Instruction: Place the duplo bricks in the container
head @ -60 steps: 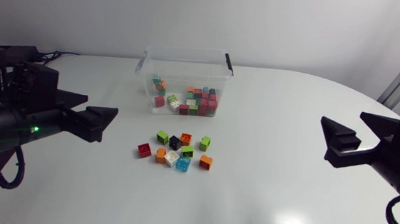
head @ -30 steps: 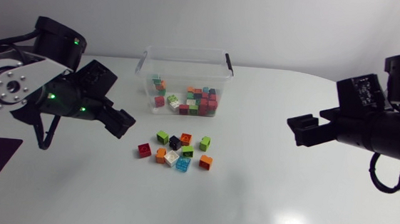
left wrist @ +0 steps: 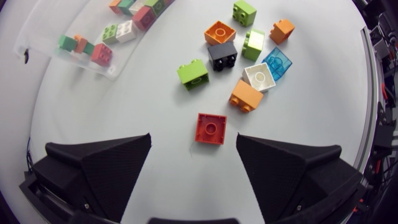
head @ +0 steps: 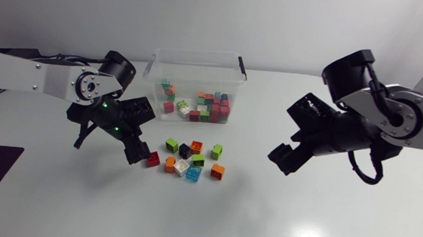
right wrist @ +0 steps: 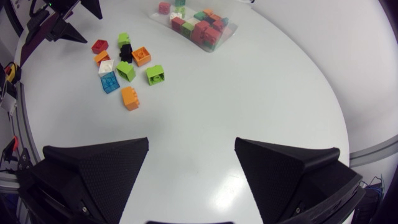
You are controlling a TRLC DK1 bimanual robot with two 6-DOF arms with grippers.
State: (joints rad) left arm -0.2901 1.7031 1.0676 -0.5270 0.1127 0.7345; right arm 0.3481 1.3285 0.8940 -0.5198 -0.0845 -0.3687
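Head cam: fixed, high above table (head: 324, 226), looks down & a bit across. Takes in both arms, left arm (head: 25, 77) from its left edge, right arm (head: 415, 119) from its right. Left wrist cam: on left arm's last link, low, near straight down, loose bricks (left wrist: 242, 68) close ahead of left gripper (left wrist: 193, 138). Right wrist cam: further off, tilted across table over right gripper (right wrist: 192, 142). All 3 share loose bricks & container (head: 155, 59); right wrist cam also catches left gripper.

loose bricks (head: 196, 160) near part-filled container (head: 197, 55)
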